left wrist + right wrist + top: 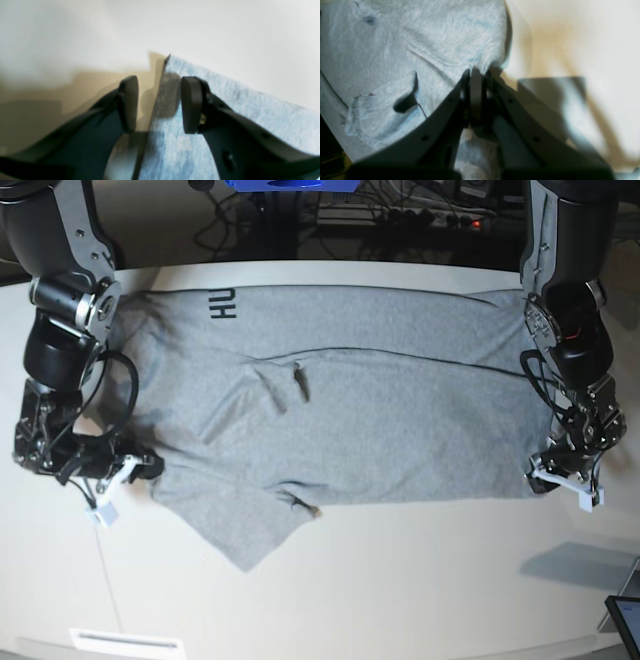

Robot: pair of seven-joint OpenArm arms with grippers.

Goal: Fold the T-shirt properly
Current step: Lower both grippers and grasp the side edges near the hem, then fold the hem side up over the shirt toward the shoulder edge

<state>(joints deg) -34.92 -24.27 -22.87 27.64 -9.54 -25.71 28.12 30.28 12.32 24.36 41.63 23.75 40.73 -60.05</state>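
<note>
The heather-grey T-shirt (380, 410) lies spread across the white table (400, 590), with black lettering (224, 303) showing near its far left. My left gripper (548, 472) sits at the shirt's near right corner. In the left wrist view its jaws (160, 105) stand apart, astride the corner's edge: one finger (191, 105) is over the T-shirt (225, 107), the other over bare table. My right gripper (148, 470) is at the shirt's near left edge. In the right wrist view it (476, 73) is shut on a pinch of the T-shirt (407, 45).
A sleeve (255, 535) juts toward the table's front edge. A small fold with a dark opening (300, 383) sits mid-shirt. A dark flat device (625, 615) lies at the front right corner. Cables and a blue object (290, 184) are behind the table.
</note>
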